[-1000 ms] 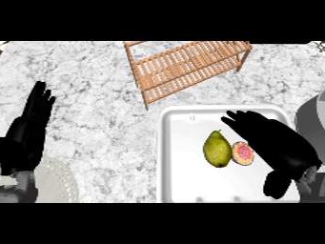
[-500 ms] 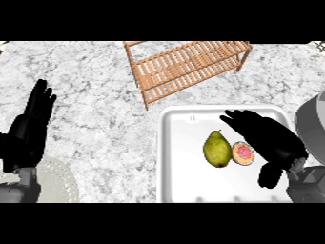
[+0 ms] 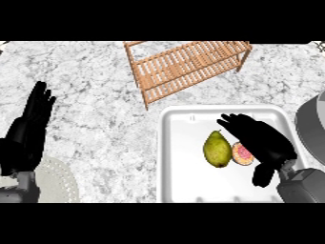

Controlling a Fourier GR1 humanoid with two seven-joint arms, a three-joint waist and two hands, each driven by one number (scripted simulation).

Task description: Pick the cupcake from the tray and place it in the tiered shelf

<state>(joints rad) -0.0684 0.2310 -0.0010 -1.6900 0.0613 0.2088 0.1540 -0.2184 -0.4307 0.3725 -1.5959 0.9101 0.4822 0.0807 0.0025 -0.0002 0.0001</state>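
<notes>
The cupcake [image 3: 241,153], pink-topped with a brown rim, lies in the white tray [image 3: 173,162] at the lower right. Its right part is hidden under my right hand [image 3: 265,140]. That hand is open and hovers over the cupcake, fingers stretched toward the upper left and thumb hanging down toward the tray's front. The wooden tiered shelf [image 3: 186,66] lies slanted at the top centre, just beyond the tray's far left corner. My left hand [image 3: 28,127] rests open at the left edge, fingers up, far from the tray.
A green pear-shaped fruit [image 3: 217,149] stands in the tray just left of the cupcake. A grey pot [image 3: 324,129] is cut off by the right edge. A pale round mat [image 3: 56,183] lies at the lower left by my left forearm.
My right hand has crept slightly left over the cupcake. The left hand has stayed about where it was. The cupcake and fruit have not moved.
</notes>
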